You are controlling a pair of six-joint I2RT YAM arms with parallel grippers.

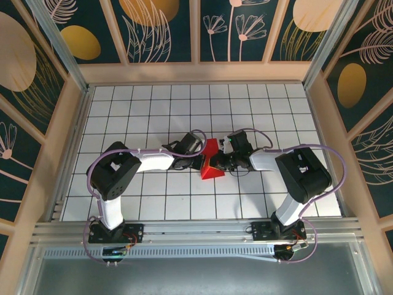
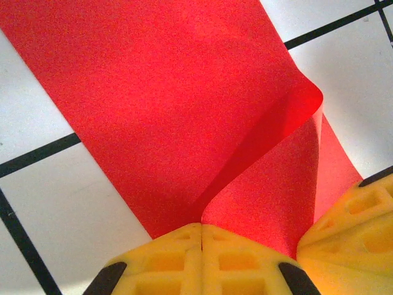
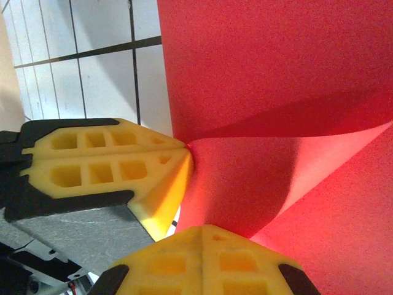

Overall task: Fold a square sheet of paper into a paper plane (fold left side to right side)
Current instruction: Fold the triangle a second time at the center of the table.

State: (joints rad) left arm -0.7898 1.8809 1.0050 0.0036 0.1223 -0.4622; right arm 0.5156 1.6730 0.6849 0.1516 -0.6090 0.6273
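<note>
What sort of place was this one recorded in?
Probably a purpose-built robot test cell, not a home: a white gridded tabletop, leaf-printed wall panels boxing it in, and an aluminium rail at the near edge with the left arm and right arm bolted on.

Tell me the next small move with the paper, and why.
Probably carry the pinched edge rightward and lower it. The left gripper and right gripper are both shut on the paper, side by side, and the lifted flap curves in a soft bend, not yet flat or creased.
</note>
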